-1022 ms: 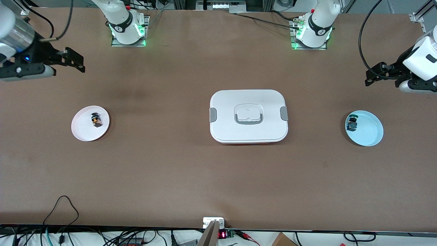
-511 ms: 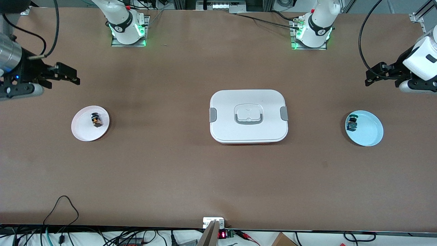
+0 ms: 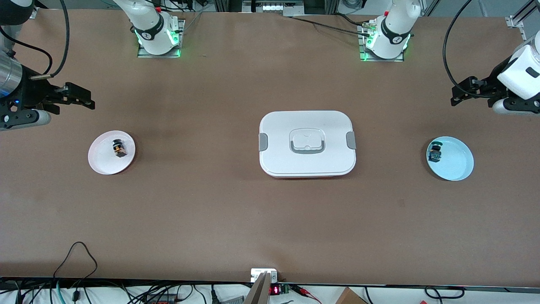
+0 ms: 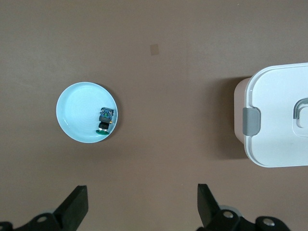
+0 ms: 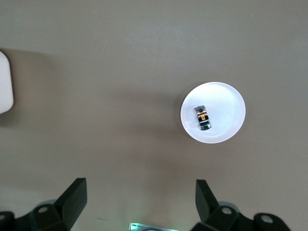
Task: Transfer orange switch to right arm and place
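The task is at its start: the orange switch [image 3: 119, 148] lies on the white plate [image 3: 101, 162], both the right gripper [image 3: 86, 98] and left gripper [image 3: 457, 93] are wide open and empty, so a grasp of it comes next.

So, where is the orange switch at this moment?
In the front view, the orange switch lies on the white plate toward the right arm's end of the table, level with the white lidded box at the centre.
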Controlling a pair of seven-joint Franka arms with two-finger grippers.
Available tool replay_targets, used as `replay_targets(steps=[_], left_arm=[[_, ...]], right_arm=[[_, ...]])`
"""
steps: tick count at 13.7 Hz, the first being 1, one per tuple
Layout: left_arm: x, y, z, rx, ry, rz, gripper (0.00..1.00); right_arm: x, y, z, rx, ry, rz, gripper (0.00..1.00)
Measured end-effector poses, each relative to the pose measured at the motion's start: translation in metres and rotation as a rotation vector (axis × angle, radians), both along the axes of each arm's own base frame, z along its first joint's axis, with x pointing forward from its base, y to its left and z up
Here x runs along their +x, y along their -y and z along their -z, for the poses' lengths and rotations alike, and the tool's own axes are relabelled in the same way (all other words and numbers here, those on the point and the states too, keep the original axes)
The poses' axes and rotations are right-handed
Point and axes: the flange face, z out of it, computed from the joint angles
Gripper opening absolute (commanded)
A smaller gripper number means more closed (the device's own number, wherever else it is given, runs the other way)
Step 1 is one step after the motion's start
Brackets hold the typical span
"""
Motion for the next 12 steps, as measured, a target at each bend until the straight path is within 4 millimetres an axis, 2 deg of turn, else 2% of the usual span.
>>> replay_targets(steps=[12], left_arm=[[-0.0004,0.0,0.0003,0.0,-0.004,0.0,1.0]], right_arm=[[-0.002,-0.0034,0.005,-0.015,-0.004,-0.009,1.0]])
